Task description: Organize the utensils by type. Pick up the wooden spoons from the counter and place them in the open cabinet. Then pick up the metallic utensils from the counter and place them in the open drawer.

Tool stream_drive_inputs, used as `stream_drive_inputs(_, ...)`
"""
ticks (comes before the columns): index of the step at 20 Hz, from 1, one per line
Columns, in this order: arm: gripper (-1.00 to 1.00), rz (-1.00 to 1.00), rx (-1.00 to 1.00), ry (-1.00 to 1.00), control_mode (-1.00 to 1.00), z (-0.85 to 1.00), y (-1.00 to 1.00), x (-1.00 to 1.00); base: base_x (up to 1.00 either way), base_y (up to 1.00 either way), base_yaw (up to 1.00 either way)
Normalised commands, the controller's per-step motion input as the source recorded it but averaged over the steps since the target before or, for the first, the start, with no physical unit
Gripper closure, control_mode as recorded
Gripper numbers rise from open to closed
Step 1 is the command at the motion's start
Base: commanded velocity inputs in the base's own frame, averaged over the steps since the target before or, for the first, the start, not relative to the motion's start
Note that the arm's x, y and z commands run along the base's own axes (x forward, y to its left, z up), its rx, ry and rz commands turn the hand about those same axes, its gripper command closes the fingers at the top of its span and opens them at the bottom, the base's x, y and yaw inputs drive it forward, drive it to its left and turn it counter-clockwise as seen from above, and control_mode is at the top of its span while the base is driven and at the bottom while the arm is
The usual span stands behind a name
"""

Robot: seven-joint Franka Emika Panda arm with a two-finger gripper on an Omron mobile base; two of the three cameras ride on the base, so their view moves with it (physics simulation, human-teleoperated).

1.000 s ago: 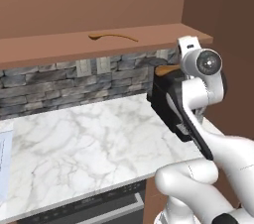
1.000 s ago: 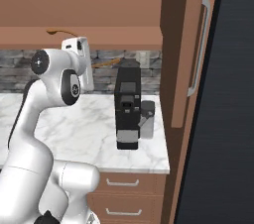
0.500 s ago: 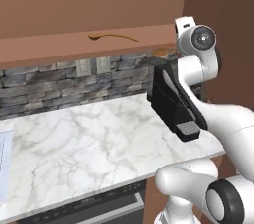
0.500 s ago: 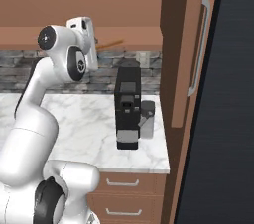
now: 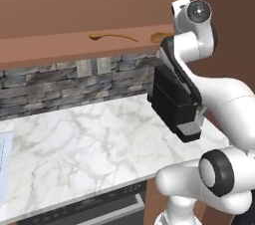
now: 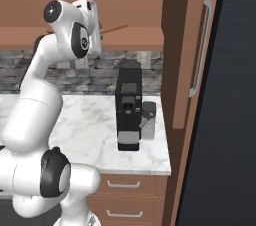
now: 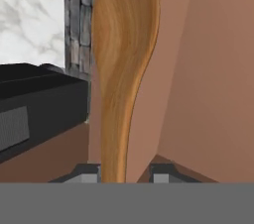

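A white robot arm reached up to the open cabinet point(image 5: 74, 5) above a marble worktop point(image 5: 84, 139). Its fingers point(image 7: 163, 174) pinched the handle of a wooden spoon point(image 7: 124, 59), bowl pointing ahead over the cabinet shelf point(image 5: 60, 50), likely to set it there. Another wooden spoon point(image 5: 113, 37) already lay on that shelf. A black coffee machine point(image 6: 129, 107) stood below.

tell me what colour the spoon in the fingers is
Light golden-brown wood with visible grain; the wooden spoon shows best in the hand view.
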Motion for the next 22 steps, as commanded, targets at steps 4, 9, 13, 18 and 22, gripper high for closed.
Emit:
stream_drive_inputs(4,1.0,0.0,0.0,0.0,-1.0,0.02,0.0,0.52,0.0,0.0,0.0)
stream_drive_inputs(9,1.0,0.0,-0.02,0.0,-1.0,0.0,0.0,0.54,0.0,0.0,0.0)
stream_drive_inputs(13,1.0,0.0,0.0,0.0,-1.0,0.0,0.0,0.45,0.0,0.0,0.0)
stream_drive_inputs(18,1.0,0.0,0.0,0.0,-1.0,-0.05,-0.01,0.22,0.0,0.0,0.0)
stream_drive_inputs(22,1.0,0.0,0.0,0.0,-1.0,-0.13,-0.04,0.08,0.0,0.0,0.0)
